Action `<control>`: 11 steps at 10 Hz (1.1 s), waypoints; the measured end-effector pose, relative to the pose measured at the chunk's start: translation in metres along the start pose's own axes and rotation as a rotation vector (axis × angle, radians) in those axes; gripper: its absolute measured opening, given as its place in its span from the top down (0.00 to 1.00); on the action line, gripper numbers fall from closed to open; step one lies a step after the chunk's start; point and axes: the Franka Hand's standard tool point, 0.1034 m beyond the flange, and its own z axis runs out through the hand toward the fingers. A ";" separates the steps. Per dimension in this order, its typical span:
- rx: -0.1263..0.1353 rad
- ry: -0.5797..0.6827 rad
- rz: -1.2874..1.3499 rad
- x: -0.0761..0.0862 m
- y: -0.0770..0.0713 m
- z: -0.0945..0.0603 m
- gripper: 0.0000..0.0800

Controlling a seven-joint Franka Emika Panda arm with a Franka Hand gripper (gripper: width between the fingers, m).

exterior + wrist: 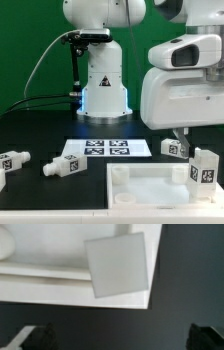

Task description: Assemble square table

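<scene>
In the exterior view, the white tabletop (150, 188) lies at the bench's (40, 195) near edge. One leg (205, 170) stands at its corner on the exterior view's right. In the wrist view, the gripper (120, 336) hangs wide open and empty, just off that corner.

The glossy white, rounded-plastic robot arm (100, 15) rises from a conical white base (104, 88) at the back and leaves the top of the exterior view. On the exterior view's right, its bulky white wrist housing (182, 85) hangs large in the foreground, pointing downward. Beneath it the two-finger gripper (120, 339) faces straight down. Its two dark fingers (36, 336) stand spread wide and free.
</scene>
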 end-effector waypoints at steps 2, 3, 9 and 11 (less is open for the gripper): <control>-0.002 -0.003 0.002 -0.010 0.001 0.014 0.19; -0.002 0.000 0.001 -0.015 0.000 0.021 0.19; -0.009 -0.002 -0.008 -0.024 -0.002 0.033 0.51; -0.008 -0.002 -0.006 -0.024 -0.001 0.033 0.63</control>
